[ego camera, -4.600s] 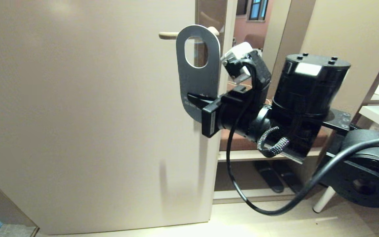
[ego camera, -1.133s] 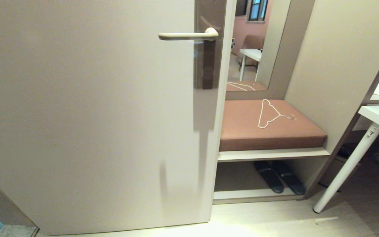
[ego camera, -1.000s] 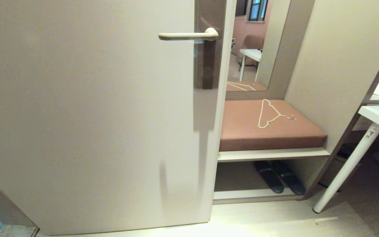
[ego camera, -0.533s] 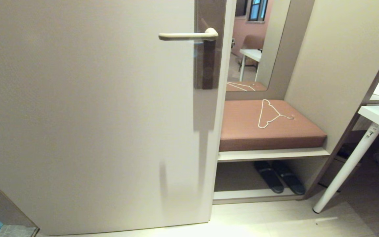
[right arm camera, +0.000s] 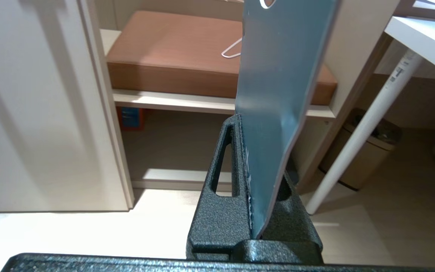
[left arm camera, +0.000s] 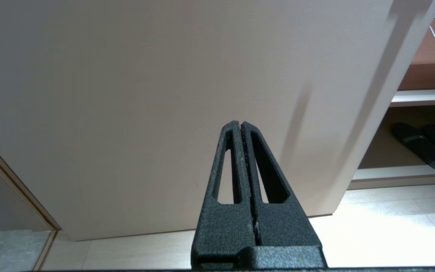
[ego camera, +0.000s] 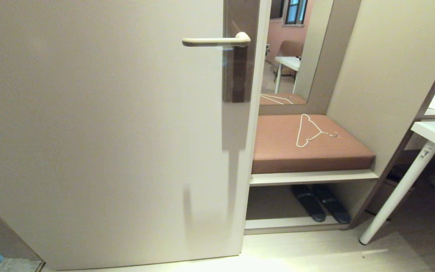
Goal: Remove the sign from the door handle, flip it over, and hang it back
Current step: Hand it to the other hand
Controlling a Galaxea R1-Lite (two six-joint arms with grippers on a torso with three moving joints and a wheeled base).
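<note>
Door handle: the cream lever door handle [ego camera: 215,40] is seen on its tall grey-brown backplate [ego camera: 240,56], near the free edge of the beige door [ego camera: 100,132]. Nothing is hung on it.

Sign: the sign [right arm camera: 278,94] is off the handle. It is held upright in the right gripper, and only the right wrist view shows it. A plain blue-grey face is turned to that camera, and the lower edge of its round hole is cut by the frame. No text can be read on this face.

Right gripper: the right gripper [right arm camera: 249,177] is closed on the lower end of the sign, which is clamped between the two black fingers [right arm camera: 223,170]. It is placed low, to the right of the door and in front of the bench.

Left gripper: the left gripper [left arm camera: 242,128] is closed with nothing in it, the fingers pressed flat together. It is pointed at the lower part of the door, apart from it.

Bench: a brown cushion [ego camera: 308,147] is laid on a shelf to the right of the door, and a white wire clothes hanger [ego camera: 310,130] is lying on it.

Under the bench: a pair of dark slippers [ego camera: 319,202] is kept there.

Table: a white table leg [ego camera: 398,192] is seen further right of the door.
</note>
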